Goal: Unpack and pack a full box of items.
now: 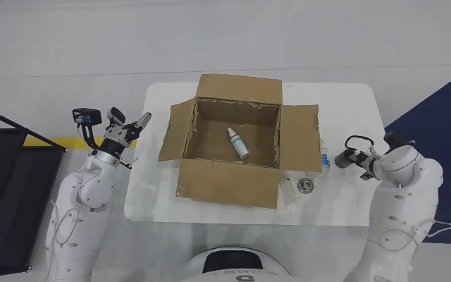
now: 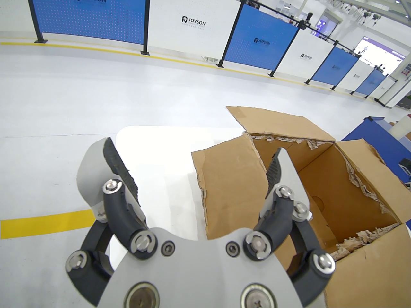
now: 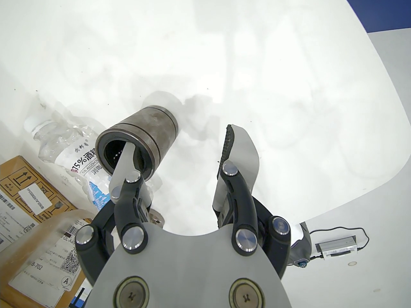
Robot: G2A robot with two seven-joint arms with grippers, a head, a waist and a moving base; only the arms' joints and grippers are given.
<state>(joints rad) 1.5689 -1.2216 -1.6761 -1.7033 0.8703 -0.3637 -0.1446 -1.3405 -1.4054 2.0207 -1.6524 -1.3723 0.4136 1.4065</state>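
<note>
The open cardboard box stands mid-table with its flaps spread; the left wrist view shows it too, with torn paper lining inside. A small spray bottle lies on its floor. My left gripper is open and empty, off the table's left edge beside the box's left flap. My right gripper hangs over the table right of the box, jaws wide apart. One finger is pushed into the bore of a dark metal cylinder, which is resting on the table.
A bagged alcohol bottle lies against the box's right flap. A small metal flange and a clear bag rest near the box's front right corner. The white table is bare on its right part but for the cylinder. A black rack stands far left.
</note>
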